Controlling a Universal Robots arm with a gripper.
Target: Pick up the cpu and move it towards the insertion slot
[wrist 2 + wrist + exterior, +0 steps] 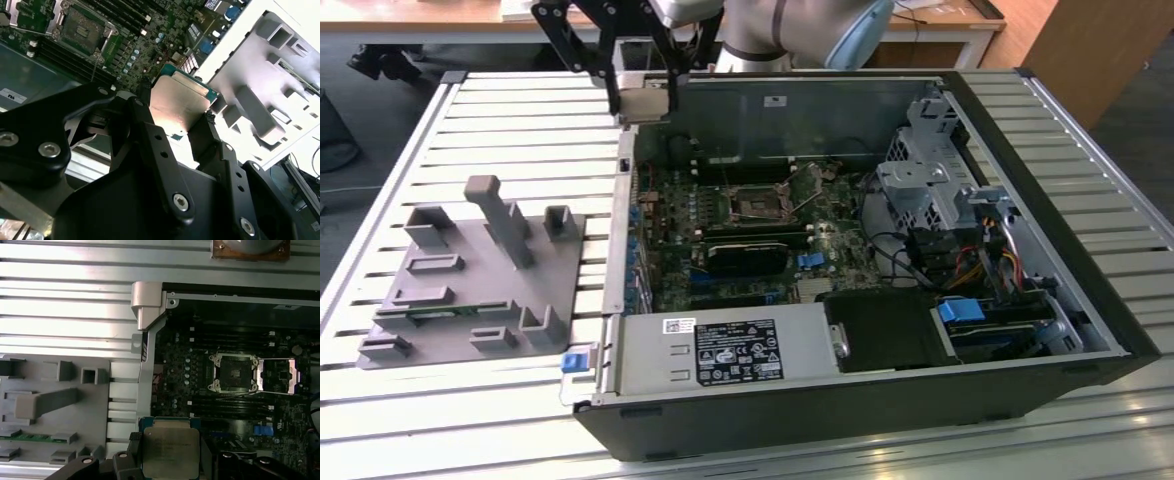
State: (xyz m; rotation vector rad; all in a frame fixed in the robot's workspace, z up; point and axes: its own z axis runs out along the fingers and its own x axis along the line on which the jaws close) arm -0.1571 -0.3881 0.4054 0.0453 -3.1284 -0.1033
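My gripper hangs above the far left corner of the open computer case, shut on the cpu. In both wrist views the cpu is a flat silvery square with a pale rim, clamped by its edges between the black fingers. The insertion slot is a dark square socket with a shiny metal frame on the green board inside the case. It stands open with nothing in it. The cpu is held above the case's edge, apart from the socket.
A grey plastic fixture with upright posts lies on the slatted metal table at the exterior view's left. Inside the case are a long black card, a labelled power supply and a metal drive cage.
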